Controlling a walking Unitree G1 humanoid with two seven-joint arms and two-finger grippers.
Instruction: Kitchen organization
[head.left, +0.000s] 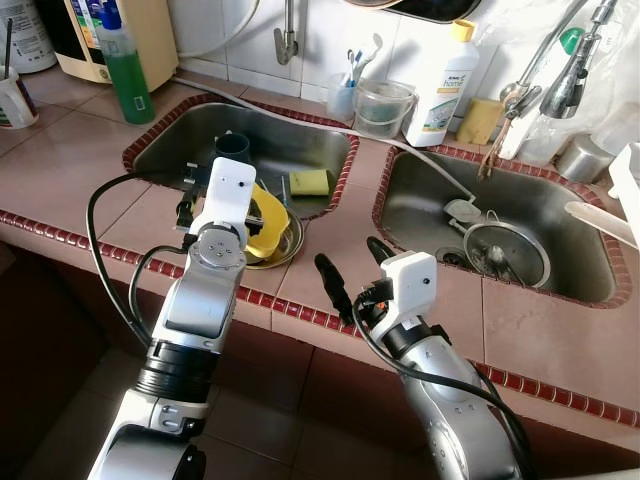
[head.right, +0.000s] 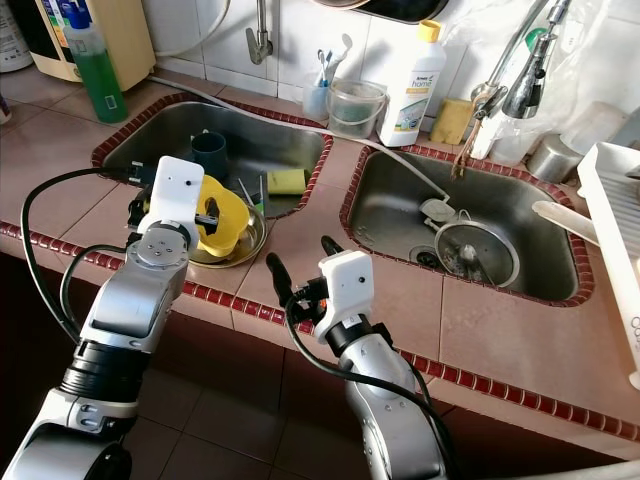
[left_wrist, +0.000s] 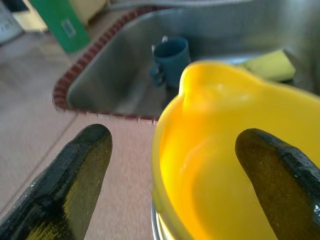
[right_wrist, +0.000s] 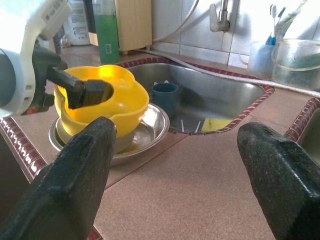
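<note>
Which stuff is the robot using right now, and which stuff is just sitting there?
Using now:
- yellow bowl, with the left tool open around its rim
- steel plate under the bowl

Just sitting there:
- blue mug
- yellow sponge
- green soap bottle
- white bottle
- right tool, open over the counter

Bowl (right_wrist: 102, 95) on plate (right_wrist: 150, 127), in front of mug (right_wrist: 165, 97).

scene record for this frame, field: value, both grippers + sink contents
left gripper: open, one finger inside the yellow bowl, one outside its rim
yellow bowl: sits on a steel plate at the counter edge by the left sink
right gripper: open, over bare counter between the sinks
left sink: dark blue mug, yellow sponge
right sink: metal pot
</note>
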